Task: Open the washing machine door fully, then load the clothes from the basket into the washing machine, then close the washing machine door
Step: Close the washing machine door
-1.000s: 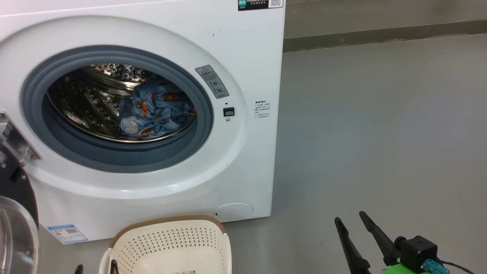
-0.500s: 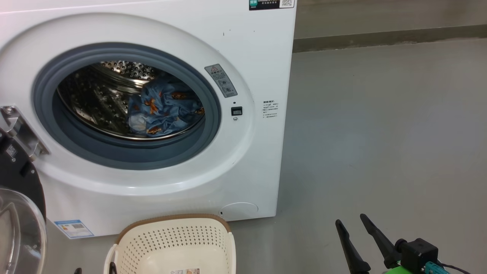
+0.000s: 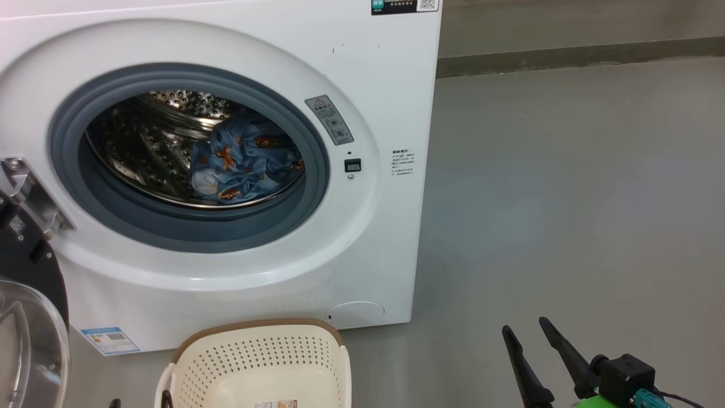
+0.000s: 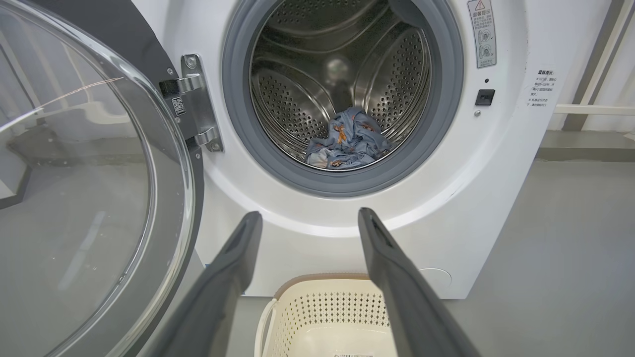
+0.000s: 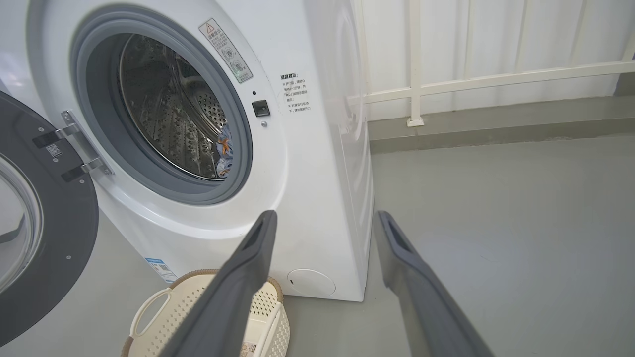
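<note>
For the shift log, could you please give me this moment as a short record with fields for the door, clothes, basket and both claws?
washing machine door: swung open, at the machine's left
washing machine: drum exposed
clothes: bunched low in the drum
basket: on the floor before the machine; no fabric in the part shown
left claw: open, empty, near the basket, pointing at the machine
right claw: open, empty, over floor right of the machine
remaining step: close the door
</note>
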Controlling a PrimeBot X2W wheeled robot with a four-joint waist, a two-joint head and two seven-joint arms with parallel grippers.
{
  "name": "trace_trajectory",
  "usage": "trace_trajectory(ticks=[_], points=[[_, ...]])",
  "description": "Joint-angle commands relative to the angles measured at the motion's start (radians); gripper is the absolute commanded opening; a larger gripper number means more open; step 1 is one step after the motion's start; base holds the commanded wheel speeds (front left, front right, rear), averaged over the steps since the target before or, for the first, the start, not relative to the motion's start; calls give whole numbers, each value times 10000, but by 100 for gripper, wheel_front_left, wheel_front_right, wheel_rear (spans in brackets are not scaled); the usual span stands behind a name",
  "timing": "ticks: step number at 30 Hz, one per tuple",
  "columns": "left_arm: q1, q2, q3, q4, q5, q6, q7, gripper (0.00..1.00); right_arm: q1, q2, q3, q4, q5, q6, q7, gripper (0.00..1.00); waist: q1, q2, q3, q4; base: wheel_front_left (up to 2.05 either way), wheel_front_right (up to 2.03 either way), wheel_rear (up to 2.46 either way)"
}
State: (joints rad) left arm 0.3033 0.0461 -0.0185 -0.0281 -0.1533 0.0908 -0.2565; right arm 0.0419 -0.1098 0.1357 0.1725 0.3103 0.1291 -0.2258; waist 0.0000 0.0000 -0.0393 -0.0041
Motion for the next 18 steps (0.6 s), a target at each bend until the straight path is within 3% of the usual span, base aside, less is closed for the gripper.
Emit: trace_trajectory(ticks=[1,10,18], points=[[-309,41,353,-255,-36,-66,-53,100,-152,-49,201,-285,-55,16,-19,100,0,0,-1,-10,0,0,0],[-358,41,385,-301,-90,-159,-53,100,-114,-40,168,-313,-44,16,6,100,0,0,12,-24,-23,23,0],[-412,41,489,-387,-111,-206,-53,100,-128,-23,182,-304,5,16,-31,100,0,0,105,-82,-130,130,0]])
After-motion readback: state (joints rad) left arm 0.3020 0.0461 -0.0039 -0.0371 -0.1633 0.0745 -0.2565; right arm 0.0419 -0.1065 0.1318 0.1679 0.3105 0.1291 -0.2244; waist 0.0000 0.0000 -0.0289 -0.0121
